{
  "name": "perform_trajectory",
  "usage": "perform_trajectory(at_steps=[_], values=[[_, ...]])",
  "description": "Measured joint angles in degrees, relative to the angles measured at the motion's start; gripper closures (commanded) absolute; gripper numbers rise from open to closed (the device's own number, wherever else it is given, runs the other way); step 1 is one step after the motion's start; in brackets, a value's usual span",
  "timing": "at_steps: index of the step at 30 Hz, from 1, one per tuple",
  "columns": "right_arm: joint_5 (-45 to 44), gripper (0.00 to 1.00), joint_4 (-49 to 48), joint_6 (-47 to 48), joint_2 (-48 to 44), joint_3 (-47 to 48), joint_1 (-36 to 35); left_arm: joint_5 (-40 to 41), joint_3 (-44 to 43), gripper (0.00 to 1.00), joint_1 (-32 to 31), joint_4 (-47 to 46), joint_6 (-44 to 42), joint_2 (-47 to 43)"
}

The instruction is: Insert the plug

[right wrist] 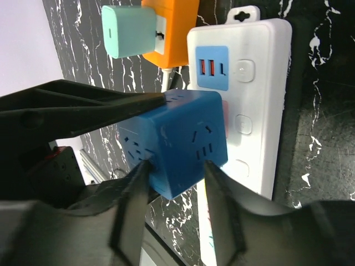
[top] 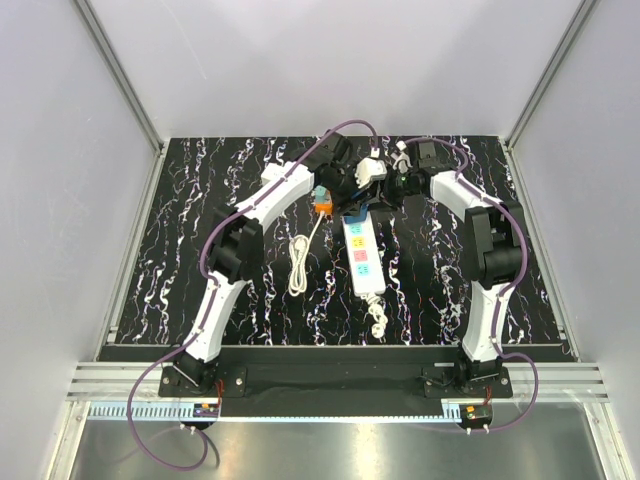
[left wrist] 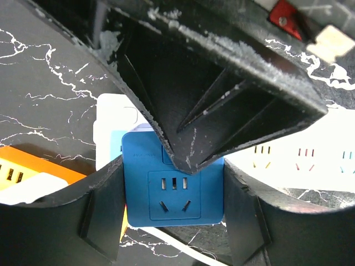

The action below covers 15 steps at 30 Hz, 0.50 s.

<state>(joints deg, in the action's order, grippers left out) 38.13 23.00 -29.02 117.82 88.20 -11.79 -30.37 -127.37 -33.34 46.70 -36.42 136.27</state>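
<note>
The plug (left wrist: 175, 194), a solid blue cube, sits between my left gripper's (left wrist: 173, 205) two black fingers, which press on its opposite sides. In the right wrist view the plug (right wrist: 183, 138) hangs tilted over the white power strip (right wrist: 260, 83), just above its upper sockets. My right gripper (right wrist: 175, 166) straddles the cube's lower corner, both fingertips touching its faces. A left finger (right wrist: 83, 108) reaches in against the cube's top edge. In the top view both grippers meet at the far end of the power strip (top: 362, 255), and the plug is partly visible between them.
An orange plug (right wrist: 172, 27) with a pale teal adapter (right wrist: 130, 30) lies beside the strip's far end. Its white cable (top: 300, 265) runs toward the front, left of the strip. Small white adapters (top: 370, 170) sit at the back. The strip's coiled cord (top: 376, 318) lies near the front.
</note>
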Motion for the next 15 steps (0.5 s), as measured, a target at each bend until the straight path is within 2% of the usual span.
perform_trajectory(at_steps=[2, 3, 5, 9, 12, 13, 15], values=[[-0.4, 0.61, 0.4, 0.4, -0.1, 0.5, -0.2, 0.4, 0.0, 0.60, -0.1, 0.0, 0.0, 0.0], [-0.8, 0.61, 0.4, 0.5, -0.2, 0.6, -0.2, 0.7, 0.0, 0.54, -0.2, -0.3, 0.0, 0.0], [-1.4, 0.62, 0.5, 0.6, -0.2, 0.6, -0.3, 1.5, 0.0, 0.50, -0.4, -0.7, 0.0, 0.0], [-2.2, 0.63, 0.8, 0.7, -0.2, 1.0, -0.3, 2.6, 0.3, 0.52, -0.6, -1.6, -0.2, 0.0], [-3.4, 0.63, 1.1, 0.9, -0.2, 1.2, -0.3, 3.1, 1.0, 0.85, -0.7, -2.6, -1.6, 0.0], [-3.5, 0.63, 1.3, 0.9, -0.1, 1.3, -0.4, 3.1, 1.1, 0.92, -0.7, -2.7, -1.8, 0.0], [-4.0, 0.61, 1.9, 1.1, -0.1, 1.6, -0.5, 2.5, 1.1, 1.00, -0.5, -2.8, -2.1, 0.0]])
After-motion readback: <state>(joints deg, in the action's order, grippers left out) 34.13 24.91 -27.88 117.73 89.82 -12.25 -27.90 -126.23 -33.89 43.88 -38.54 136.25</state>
